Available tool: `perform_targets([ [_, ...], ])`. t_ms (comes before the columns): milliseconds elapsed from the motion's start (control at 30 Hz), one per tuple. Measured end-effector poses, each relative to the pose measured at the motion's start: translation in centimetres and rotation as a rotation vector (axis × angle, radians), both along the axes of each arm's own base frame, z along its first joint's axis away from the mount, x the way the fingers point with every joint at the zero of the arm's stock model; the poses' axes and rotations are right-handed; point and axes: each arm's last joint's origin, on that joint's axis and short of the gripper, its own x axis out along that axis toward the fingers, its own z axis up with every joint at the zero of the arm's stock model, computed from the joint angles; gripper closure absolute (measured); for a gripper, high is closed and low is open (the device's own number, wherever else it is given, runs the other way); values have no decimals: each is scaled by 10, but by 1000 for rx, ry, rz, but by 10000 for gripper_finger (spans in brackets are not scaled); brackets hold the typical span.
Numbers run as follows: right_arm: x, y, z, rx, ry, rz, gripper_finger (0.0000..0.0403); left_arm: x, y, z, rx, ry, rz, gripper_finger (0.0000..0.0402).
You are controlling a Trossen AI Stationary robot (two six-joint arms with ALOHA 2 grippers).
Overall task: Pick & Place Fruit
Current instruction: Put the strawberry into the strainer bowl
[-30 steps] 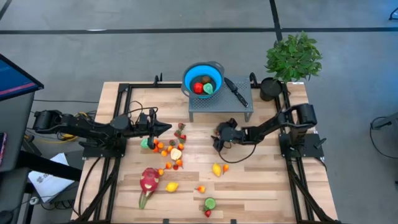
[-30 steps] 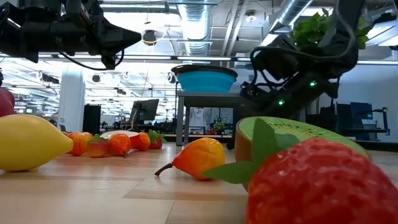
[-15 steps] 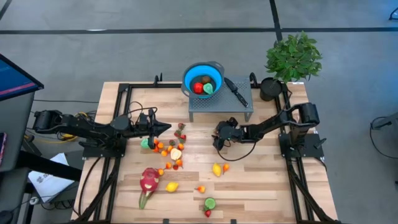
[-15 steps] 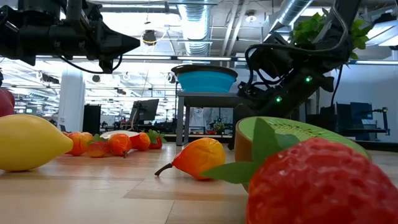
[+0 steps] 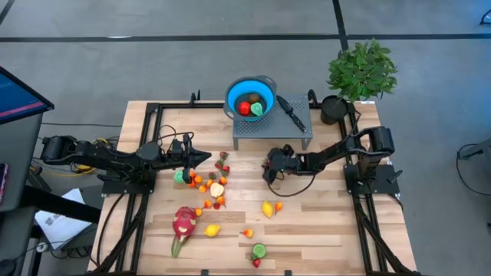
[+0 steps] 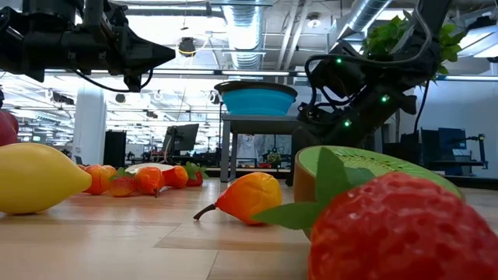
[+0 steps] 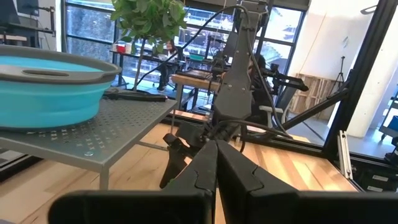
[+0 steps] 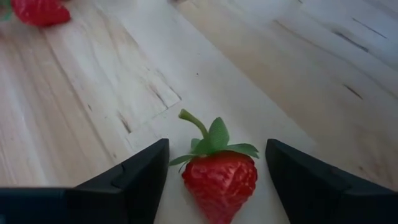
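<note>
Small toy fruits lie scattered over the wooden table, with a pink-red dragon fruit near the front left. A red strawberry with a green stem lies on the table between the two fingers of my right gripper. That gripper is open and slants down over it, with a gap on each side. In the high view my right gripper hides this strawberry. My left gripper hovers shut and level above the left cluster of fruit, with nothing in it.
A blue bowl with a few fruits in it stands on a grey perforated stand at the back, beside a black-handled knife. A potted plant stands at the back right. Another red fruit lies beyond the strawberry.
My right gripper has turned a little at the wrist while staying in place over the strawberry. The fruits on the table lie where they were.
</note>
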Motion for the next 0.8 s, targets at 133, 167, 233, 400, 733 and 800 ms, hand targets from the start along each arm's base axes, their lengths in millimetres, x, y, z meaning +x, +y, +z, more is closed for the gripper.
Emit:
perform_targets([
  [133, -1, 0, -1, 13, 2, -16, 178, 0, 0, 0, 0, 0, 0, 401],
  [167, -1, 0, -1, 14, 4, -16, 188, 0, 0, 0, 0, 0, 0, 401],
  [233, -1, 0, -1, 16, 8, -15, 208, 0, 0, 0, 0, 0, 0, 401],
  [400, -1, 0, -1, 20, 8, -14, 256, 0, 0, 0, 0, 0, 0, 401],
  [733, -9, 4, 18, 84, 13, 34, 240, 0, 0, 0, -1, 0, 0, 401],
  [800, -10, 5, 25, 87, -8, 42, 243, 0, 0, 0, -1, 0, 0, 401],
])
